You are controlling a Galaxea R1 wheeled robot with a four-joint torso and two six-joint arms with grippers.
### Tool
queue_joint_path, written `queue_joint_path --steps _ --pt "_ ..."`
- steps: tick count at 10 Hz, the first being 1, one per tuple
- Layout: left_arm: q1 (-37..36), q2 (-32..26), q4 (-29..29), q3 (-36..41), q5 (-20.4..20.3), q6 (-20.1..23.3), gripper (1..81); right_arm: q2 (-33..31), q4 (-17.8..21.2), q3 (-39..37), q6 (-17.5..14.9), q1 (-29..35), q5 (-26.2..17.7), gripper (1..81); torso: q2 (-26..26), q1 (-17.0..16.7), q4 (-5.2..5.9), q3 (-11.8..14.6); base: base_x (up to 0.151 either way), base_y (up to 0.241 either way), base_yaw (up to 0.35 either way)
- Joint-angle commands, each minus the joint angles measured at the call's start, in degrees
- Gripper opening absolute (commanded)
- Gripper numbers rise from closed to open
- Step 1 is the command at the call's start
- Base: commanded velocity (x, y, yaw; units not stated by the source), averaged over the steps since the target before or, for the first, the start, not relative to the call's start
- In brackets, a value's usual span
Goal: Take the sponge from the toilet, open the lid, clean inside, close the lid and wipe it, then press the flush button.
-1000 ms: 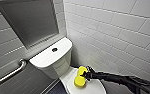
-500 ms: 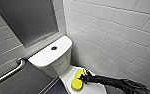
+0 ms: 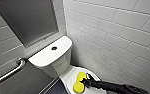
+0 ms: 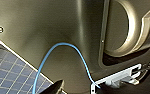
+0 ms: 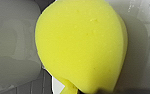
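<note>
The white toilet [image 3: 56, 62] stands in the corner, with the dark round flush button [image 3: 54, 48] in the middle of its tank top. In front of the tank the lid [image 3: 68, 77] lies down. My right gripper [image 3: 83, 80] comes in from the lower right and is shut on the yellow sponge [image 3: 79, 82], pinching it in the middle and holding it against the lid. The sponge [image 5: 83, 47] looms large in the right wrist view. My left gripper [image 4: 81, 89] is open and empty, close to the robot's own body.
A white tiled wall [image 3: 116, 37] runs close along the toilet's right side. A steel grab bar [image 3: 8, 73] is fixed to the grey wall on the left, under a dark recessed panel [image 3: 28, 20]. Dark floor [image 3: 54, 89] lies left of the bowl.
My right gripper has slid the sponge a little toward the front of the lid. The toilet and the left arm have not moved.
</note>
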Motion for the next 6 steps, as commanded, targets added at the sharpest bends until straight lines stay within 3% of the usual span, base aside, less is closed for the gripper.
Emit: queue_joint_path --steps 1,6 --pt "2.1 -0.4 -0.4 0.6 5.3 0.6 81.1 -8.8 -0.5 9.0 0.5 1.7 -3.2 1.0 0.0 0.0 0.00 0.0 0.000 0.000 0.000" --pt "2.1 -0.5 0.0 0.6 5.3 0.6 81.1 -23.2 -0.4 18.6 0.5 -5.7 0.6 1.0 0.0 0.0 0.00 0.0 0.000 0.000 0.000"
